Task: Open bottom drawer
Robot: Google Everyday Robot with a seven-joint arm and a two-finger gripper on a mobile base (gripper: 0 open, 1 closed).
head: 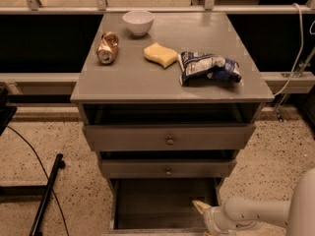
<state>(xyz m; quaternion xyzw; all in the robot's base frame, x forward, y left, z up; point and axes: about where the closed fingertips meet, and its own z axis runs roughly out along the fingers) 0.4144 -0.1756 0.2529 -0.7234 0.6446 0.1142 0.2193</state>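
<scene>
1. Cabinet [172,90]: grey, three drawers, standing on a speckled floor [64,136].
2. Bottom drawer [157,200]: stands open, well out from the cabinet body. Its bare inside is seen from above. Its front runs along the lower edge of the view, and the knob cannot be seen.
3. Middle drawer [197,168]: small round metal knob [168,171] at centre, front a little forward of the frame.
4. Top drawer [123,137]: the tallest front, with a round knob [170,140] at centre. It is also slightly forward, with a dark gap above.
5. Hand [202,209]: low at the lower right, on a white arm [256,211] entering from the right edge. Its pale tip lies over the right front corner of the bottom drawer. It is open and has hold of nothing.
6. Tabletop [197,33] items:
   - white bowl [138,21], upright, at the rear
   - copper-coloured can [108,46], lying on its side at the left, its print unreadable
   - yellow sponge [160,54], near centre
   - blue-and-white crumpled bag [209,68], at the right, with printing present but too small to read
7. Surroundings: black pole [47,193] and cable on the floor at the left, and a white cable [297,43] at the right.
</scene>
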